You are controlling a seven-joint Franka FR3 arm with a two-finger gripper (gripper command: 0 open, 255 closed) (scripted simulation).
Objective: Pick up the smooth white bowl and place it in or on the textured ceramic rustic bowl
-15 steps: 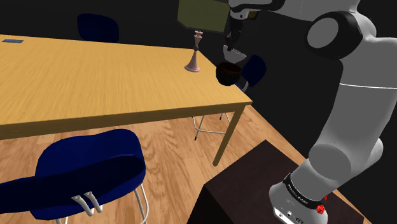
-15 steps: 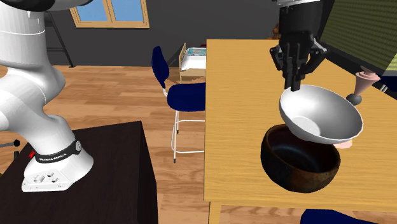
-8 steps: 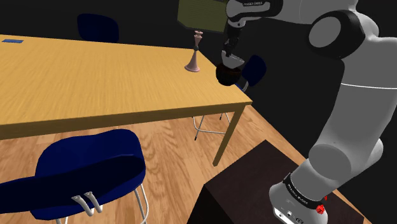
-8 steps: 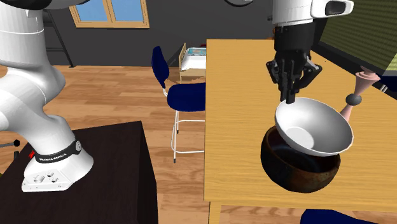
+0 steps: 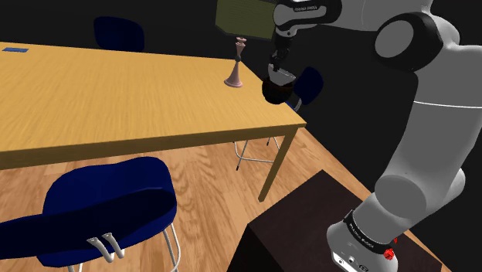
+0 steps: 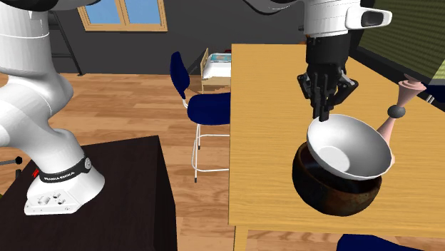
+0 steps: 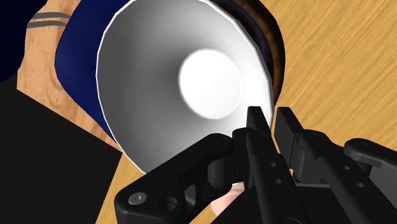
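And here's the gripper (image 6: 322, 118), poised right at the near corner of the table (image 6: 271, 107), pointing almost straight down. Look at the fingers (image 7: 254, 130): they are pinched onto the rim of the white bowl (image 6: 349, 146), one inside the wall and one outside, so the bowl hangs from that single edge. That's why it sits tilted, the gripped side high and the far lip dipping away.

And where is it? Right over the rustic bowl (image 6: 335, 189), the dark brown, rough-skinned one, and more than over it: the white bowl's base has sunk below the brown rim, so it looks nested inside. Whether the bottom actually touches the brown bowl I can't tell from here.

From the hand's own camera the white bowl's smooth interior (image 7: 191, 83) gleams just ahead of the fingers, with the brown rim (image 7: 270, 38) peeking out along one side of it. A tilted, off-centre fit, I'd say.

Off to the side stands a pink ornament (image 6: 403, 96), close to the two bowls but apart from them, and the rim grasp leaves the arm well clear of it. A blue chair (image 6: 207, 107) waits beyond the table's edge.

My read: the carry is done and the placing is nearly there. What remains is to let go and lift away cleanly. The risk? Released from a tilt, the bowl may rock or slide as it settles.
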